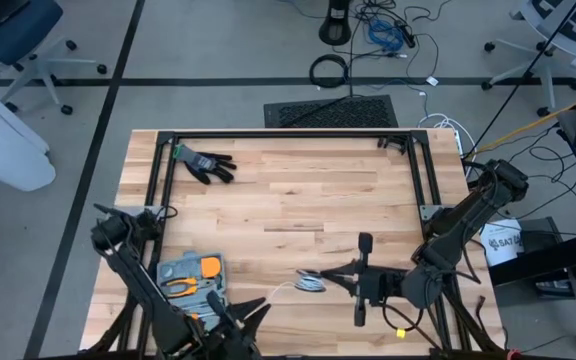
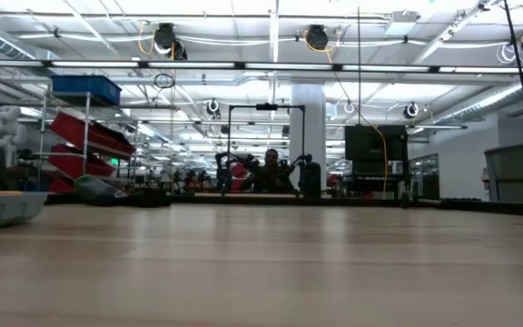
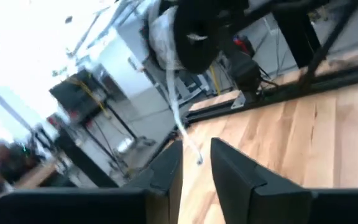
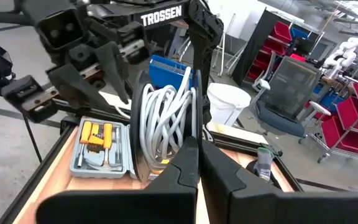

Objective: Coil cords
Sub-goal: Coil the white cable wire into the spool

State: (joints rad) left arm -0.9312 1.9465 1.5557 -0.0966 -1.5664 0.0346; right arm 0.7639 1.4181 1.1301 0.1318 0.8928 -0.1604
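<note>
the right gripper (image 4: 197,163), jaws clamped on the rim of the cord's black reel, holds a mostly wound bundle near the table's front edge. the left gripper (image 3: 194,163), jaws apart, seems to guide the loose tail, so winding looks nearly done.

Pale matt wood table (image 1: 298,200), smooth white cord (image 4: 163,118)

White cord (image 4: 166,121): thin, bunched in several loose upright loops, partly coiled. Held above worktop (image 1: 298,200) beside grey tool case (image 1: 193,277); one free strand (image 3: 178,115) trails toward case.
</note>
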